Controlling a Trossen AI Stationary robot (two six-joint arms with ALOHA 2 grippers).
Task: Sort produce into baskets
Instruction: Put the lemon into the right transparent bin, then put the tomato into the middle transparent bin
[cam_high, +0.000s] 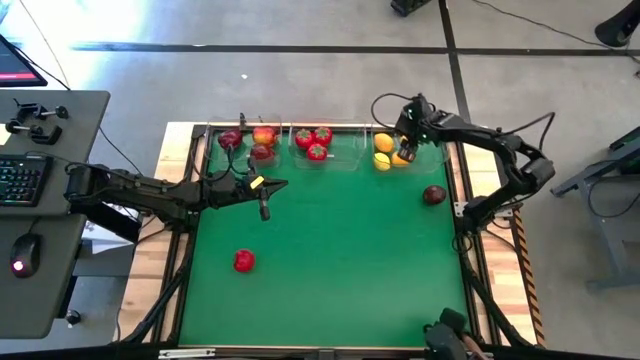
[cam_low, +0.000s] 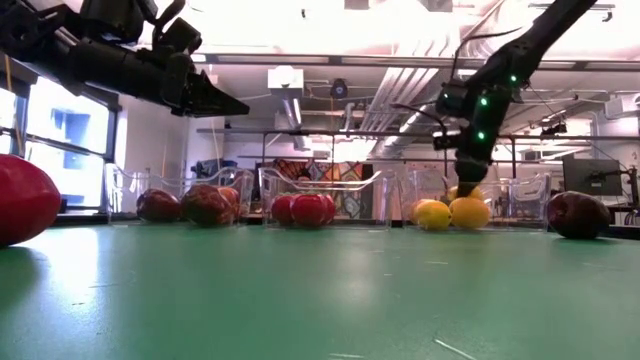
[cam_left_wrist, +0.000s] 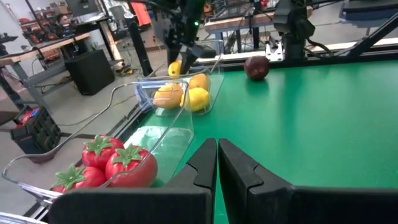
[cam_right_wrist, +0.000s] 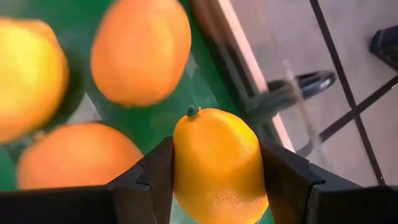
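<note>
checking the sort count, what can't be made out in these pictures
- Right gripper, shut on a lemon: its fingers hide the lemon's sides, and the right bin below is blurred in the right wrist view.
- Left bin: apples overlap in the high and low views, so no sure count.
- Fruit is cut by the low view's edge.

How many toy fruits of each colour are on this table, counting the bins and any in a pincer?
Dark red or red-orange apples: 4
Bright red fruits: 4
Yellow lemons: 4, one of them held in the right pincer
Total: 12
</note>
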